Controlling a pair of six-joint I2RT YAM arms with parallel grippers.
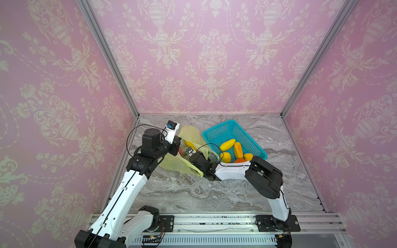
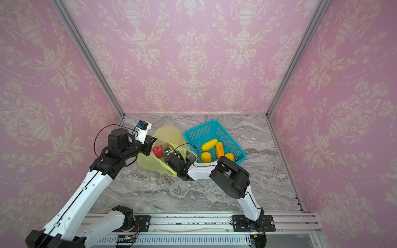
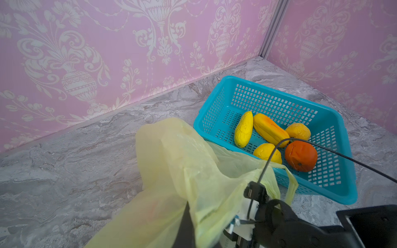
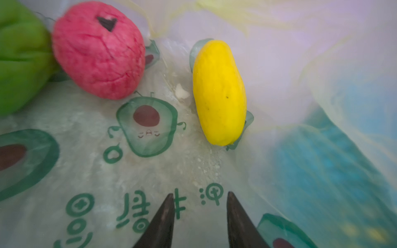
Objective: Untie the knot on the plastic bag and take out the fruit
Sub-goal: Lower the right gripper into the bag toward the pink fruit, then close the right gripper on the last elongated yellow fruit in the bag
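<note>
Five pieces of fruit sit in the basket [image 3: 268,101], yellow and orange ones, among them a round orange fruit [image 3: 300,157]. Three more lie in the plastic bag [image 1: 189,133], which is crumpled and open just beside the basket, on the side toward my left arm, its thin yellow-green film up against the basket's wall.

From inside, the right wrist view shows me the bag's floor printed with green avocado faces and lettering. On it are a pink-red fruit [image 4: 98,55], a green fruit [image 4: 19,58] right beside it, and a yellow fruit [image 4: 219,92] lying apart from those two, nearer the basket, whose teal shows through the film. The top views give me far less, mostly the pink-red one in the bag's mouth.

My right claw [image 4: 200,193] is inside the bag, tips a moderate gap apart with nothing between them, short of the yellow fruit. My left claw [image 2: 153,139] is at the bag's edge away from the basket, closed. It seems to pinch the film and hold the mouth up, though plastic drapes over the finger in the left wrist view and I can't see the contact cleanly. That view also shows a handle loop [image 3: 292,184] hanging loose against the basket's wall.
</note>
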